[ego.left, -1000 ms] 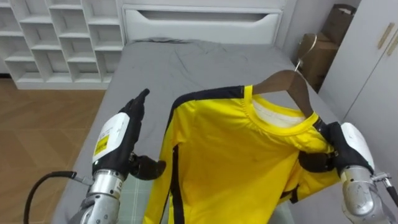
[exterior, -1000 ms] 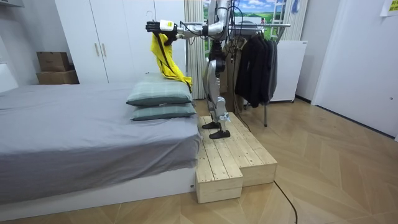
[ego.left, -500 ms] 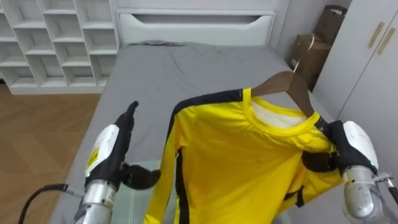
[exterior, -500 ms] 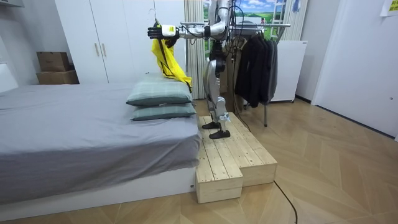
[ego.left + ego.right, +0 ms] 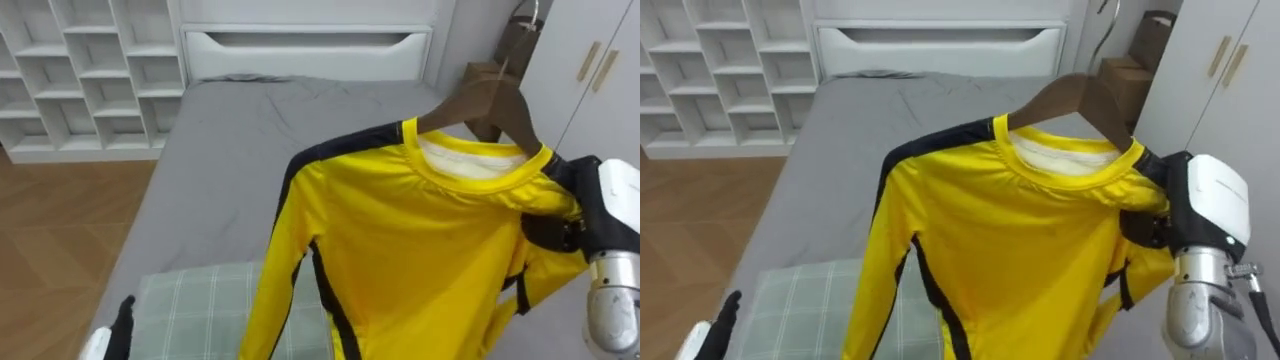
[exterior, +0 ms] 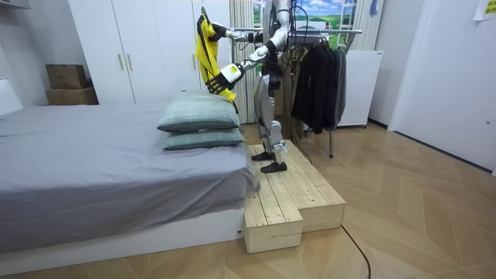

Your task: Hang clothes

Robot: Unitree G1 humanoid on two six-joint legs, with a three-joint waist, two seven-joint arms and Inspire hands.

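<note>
Left eye view: the left hand (image 5: 120, 330) has dropped to the lower left corner, beside the pillow (image 5: 210, 310) at the bed's (image 5: 230, 140) near edge; it is open. The right hand (image 5: 600, 210) is clenched on the yellow shirt's (image 5: 420, 250) shoulder, over its wooden hanger (image 5: 490, 100). Room view: the yellow shirt hangs raised above the bed's pillow end.

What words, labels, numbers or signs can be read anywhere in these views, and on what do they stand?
No text can be read.
On the shirt: plain yellow with black trim, no print visible.
On the left hand: a small yellowish label in the room view, too small to read.
On the boxes by the wardrobe: no legible marks.
</note>
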